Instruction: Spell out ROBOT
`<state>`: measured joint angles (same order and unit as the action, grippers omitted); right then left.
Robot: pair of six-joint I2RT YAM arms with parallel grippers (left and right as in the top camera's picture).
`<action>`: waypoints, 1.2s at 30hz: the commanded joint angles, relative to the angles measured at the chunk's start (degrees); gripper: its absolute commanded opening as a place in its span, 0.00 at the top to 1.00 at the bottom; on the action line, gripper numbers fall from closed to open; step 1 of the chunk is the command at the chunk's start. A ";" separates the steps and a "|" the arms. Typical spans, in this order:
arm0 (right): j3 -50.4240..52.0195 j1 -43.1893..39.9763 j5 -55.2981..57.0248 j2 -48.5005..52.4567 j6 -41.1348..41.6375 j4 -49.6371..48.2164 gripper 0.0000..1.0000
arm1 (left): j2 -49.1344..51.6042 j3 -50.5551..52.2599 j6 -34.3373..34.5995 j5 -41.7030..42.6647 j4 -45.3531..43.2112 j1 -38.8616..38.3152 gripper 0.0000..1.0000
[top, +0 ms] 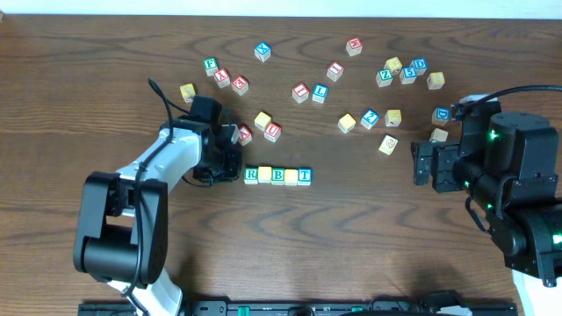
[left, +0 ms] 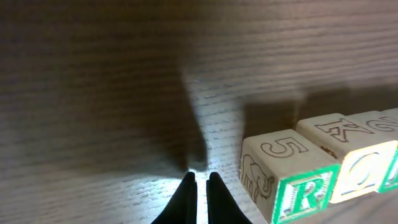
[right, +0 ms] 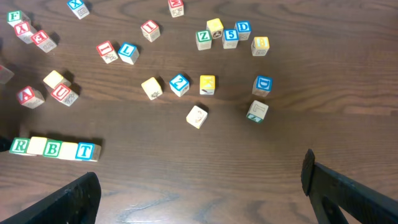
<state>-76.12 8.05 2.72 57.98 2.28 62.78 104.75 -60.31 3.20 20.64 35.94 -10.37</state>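
Row (top: 277,175) of five blocks side by side on the bench (top: 369,254): R, yellow, B, yellow, T
Left tool (left: 200,182) clamped shut, holding nothing, just beside the R (left: 303,194); right tool (right: 199,186) wide open, empty, well apart from the row

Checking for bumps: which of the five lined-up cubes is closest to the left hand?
The green-lettered R cube, at the row's left end. The shut left hand sits just beside it; the others stretch away.

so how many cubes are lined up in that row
5, touching side by side mid-table: green R cube, yellow-faced cube, green B cube, second yellow-faced cube, blue T cube.
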 commanded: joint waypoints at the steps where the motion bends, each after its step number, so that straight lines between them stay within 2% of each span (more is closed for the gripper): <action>1: -0.96 -0.35 -0.15 -0.20 -0.63 0.02 0.01 | 0.17 0.96 0.52 -0.44 -0.02 -0.11 0.93; 16: -0.96 -0.35 -0.33 -0.20 -0.63 0.04 0.01 | 0.17 0.94 0.07 1.79 -0.96 -3.72 0.93; 27: -0.96 -0.35 -0.33 -0.20 -0.66 0.26 0.01 | 0.17 0.68 0.09 -0.85 -0.90 -3.67 0.93; 36: -0.96 -0.35 -0.31 -0.20 -0.66 0.22 0.01 | 0.15 -1.75 0.28 -0.81 -0.22 1.09 0.93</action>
<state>-76.14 8.05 2.72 57.98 2.28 62.98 104.75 -60.29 3.20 20.62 35.55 -11.27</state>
